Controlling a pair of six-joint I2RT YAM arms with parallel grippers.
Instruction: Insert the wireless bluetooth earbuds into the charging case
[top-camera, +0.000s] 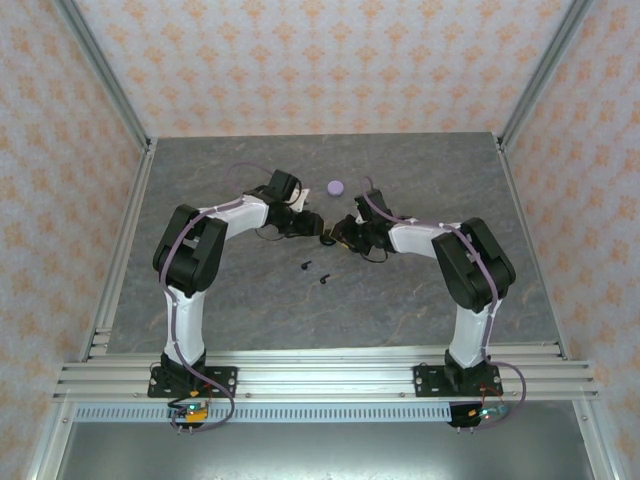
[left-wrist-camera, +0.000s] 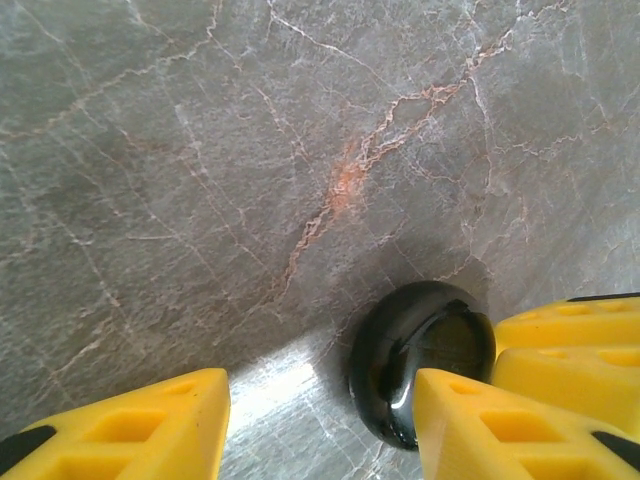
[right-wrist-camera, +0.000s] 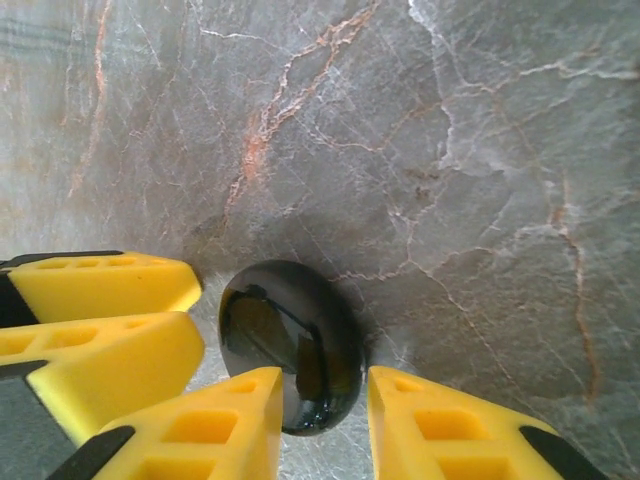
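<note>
The right end effector (right-wrist-camera: 322, 388) holds its yellow fingertips part open over the glossy black charging case (right-wrist-camera: 290, 335), with the case lying flat at the middle of the grey marble tabletop (right-wrist-camera: 480, 150). The left end effector (left-wrist-camera: 320, 395) stands spread, the same case resting against the inner side of one finger (left-wrist-camera: 480, 430) and well apart from the other. A black earbud (top-camera: 307, 266) and a second black earbud (top-camera: 322, 280) lie loose on the tabletop nearer the arm bases, and a round lavender case (top-camera: 335, 186) sits farther back.
</note>
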